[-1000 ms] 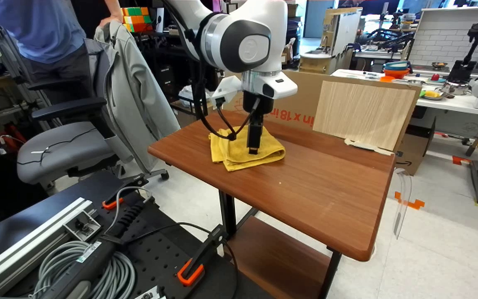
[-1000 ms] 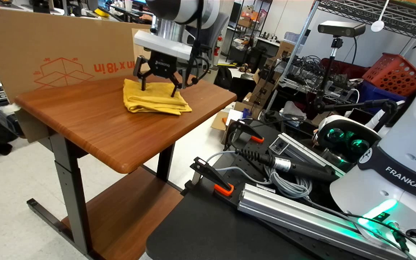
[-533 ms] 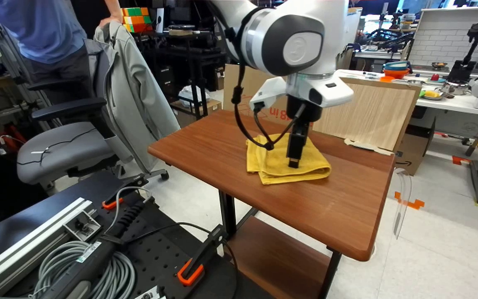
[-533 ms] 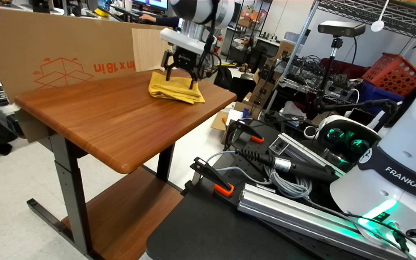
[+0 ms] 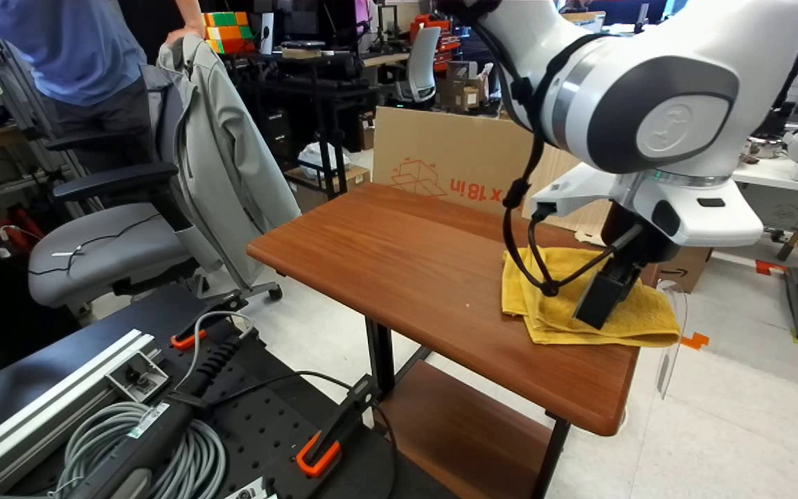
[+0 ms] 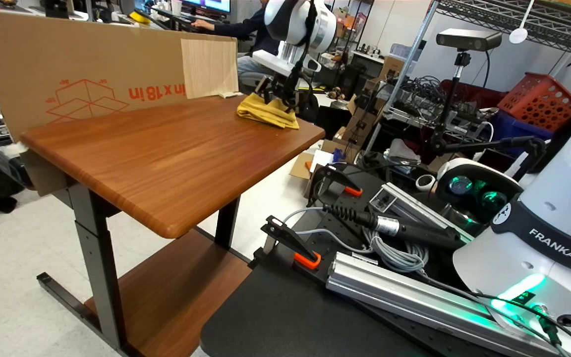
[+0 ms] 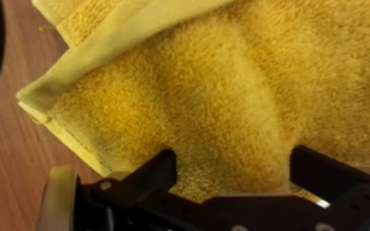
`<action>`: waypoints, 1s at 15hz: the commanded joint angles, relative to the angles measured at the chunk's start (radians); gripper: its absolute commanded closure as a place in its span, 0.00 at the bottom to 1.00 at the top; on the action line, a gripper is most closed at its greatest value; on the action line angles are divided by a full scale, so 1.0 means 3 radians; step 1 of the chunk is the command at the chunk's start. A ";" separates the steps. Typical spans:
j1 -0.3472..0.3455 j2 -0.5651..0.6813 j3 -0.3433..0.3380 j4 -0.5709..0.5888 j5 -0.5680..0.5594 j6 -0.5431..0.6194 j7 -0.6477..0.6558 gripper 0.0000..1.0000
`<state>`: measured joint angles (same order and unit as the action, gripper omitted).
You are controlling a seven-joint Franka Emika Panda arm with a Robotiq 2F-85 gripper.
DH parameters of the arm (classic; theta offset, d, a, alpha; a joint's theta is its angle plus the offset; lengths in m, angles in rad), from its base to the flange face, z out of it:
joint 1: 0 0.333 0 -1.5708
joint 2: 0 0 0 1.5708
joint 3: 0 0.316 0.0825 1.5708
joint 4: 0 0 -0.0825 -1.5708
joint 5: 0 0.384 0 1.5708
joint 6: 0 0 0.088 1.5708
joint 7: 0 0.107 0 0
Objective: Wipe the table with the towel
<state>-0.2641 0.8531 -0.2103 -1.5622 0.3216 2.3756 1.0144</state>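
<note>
Towel (image 7: 210,80): yellow terry, folded in layers, lying beneath the hand (image 7: 233,154) on the bench (image 5: 399,256). Judged light and limp, easily dented, nothing to break; the looped pile probably gave the hand decent friction, with less drag against smooth wood.

Hand state: the two fingers stood wide apart, tips apparently down on the cloth. A soft ridge ran up from between them, but no pinched fold was seen; control would have come from downward pressure. If a pinch were wanted: take the ridge between the fingers, or the layered hem just beside the hand. Lifting only the top layer would likely unfold the stack.

In an exterior view the hand leaned, and a towel corner reached past the bench's short edge; more travel that way risked sliding it off.

Surface: reddish-brown wood, rounded corners. One pale speck (image 5: 467,305) showed on it, on the side of the hand away from that edge; too small to identify.

Room: plywood board (image 6: 210,69) upright near the hand, in front of a cardboard sheet (image 6: 92,59). Office chair (image 5: 115,260) with grey jacket (image 5: 212,138), and a person in blue (image 5: 87,55), were well apart from the hand. Arm base (image 6: 543,223) likewise.
</note>
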 commanded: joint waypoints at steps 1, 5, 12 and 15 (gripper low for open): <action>-0.0134 0.0363 0.0012 0.0571 0.0136 -0.0271 0.0301 0.00; -0.0047 0.0363 0.0116 0.0864 0.0102 -0.0358 0.0519 0.00; 0.0416 0.0065 0.0426 0.0516 -0.0027 -0.0125 0.0240 0.00; 0.0476 -0.0036 0.0495 0.0165 0.0001 -0.0153 -0.0097 0.00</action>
<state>-0.1181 0.9104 -0.0839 -1.3756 0.3231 2.3136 1.0826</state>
